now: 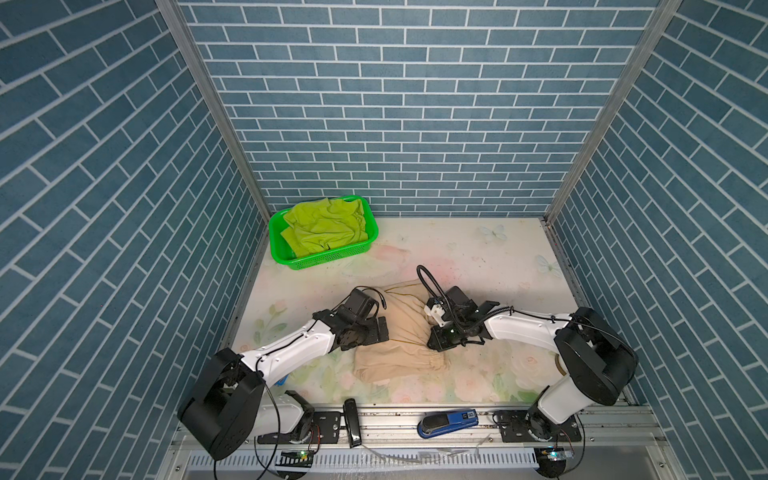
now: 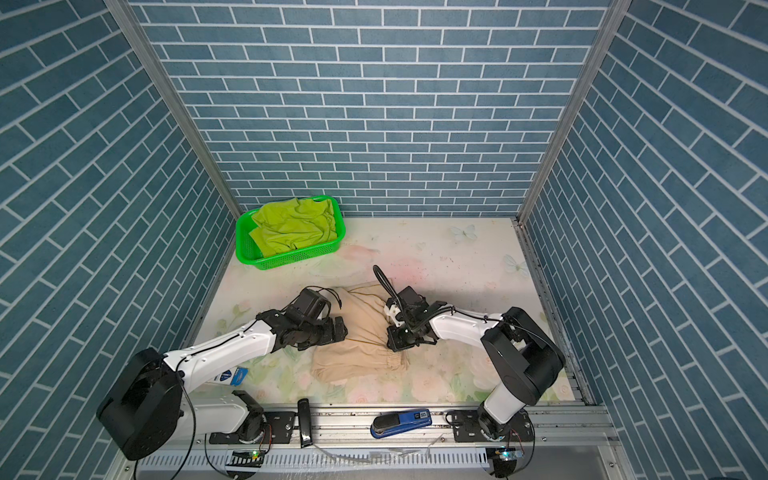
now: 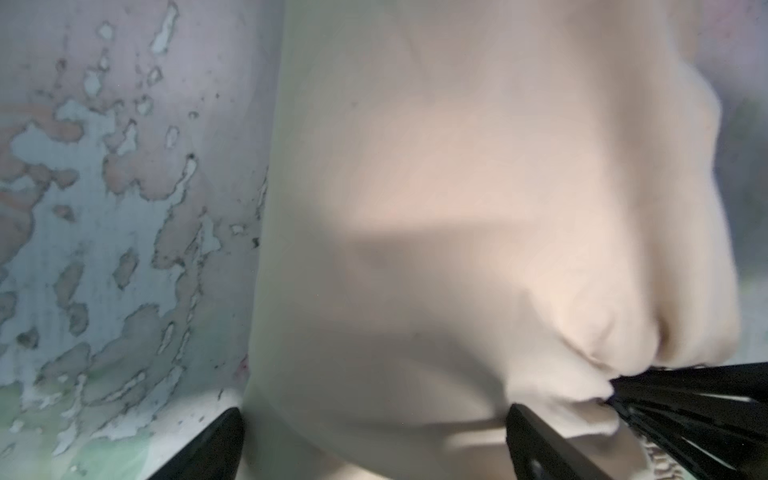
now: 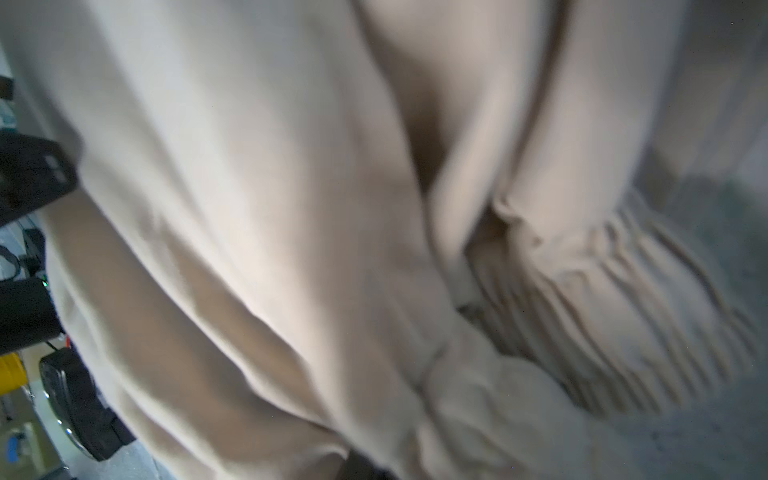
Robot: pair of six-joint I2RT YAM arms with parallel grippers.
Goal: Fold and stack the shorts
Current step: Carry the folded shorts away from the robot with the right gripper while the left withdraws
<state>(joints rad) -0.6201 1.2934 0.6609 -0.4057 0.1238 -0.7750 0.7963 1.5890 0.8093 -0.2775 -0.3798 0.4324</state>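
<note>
Beige shorts [image 1: 401,328] x1, crumpled at centre; lime shorts [image 1: 324,226] x1 in basket [image 1: 332,259] x1, far-left corner. L claw [image 1: 383,329] spread wide, empty, at beige edge; R claw [image 1: 433,344] pinching beige fold.

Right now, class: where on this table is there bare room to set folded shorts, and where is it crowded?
Free: the far table, from the basket to the right wall, behind the beige shorts; the near strip between them and the right arm. Crowded: the middle, where it and the left arm reach over the shorts.
</note>
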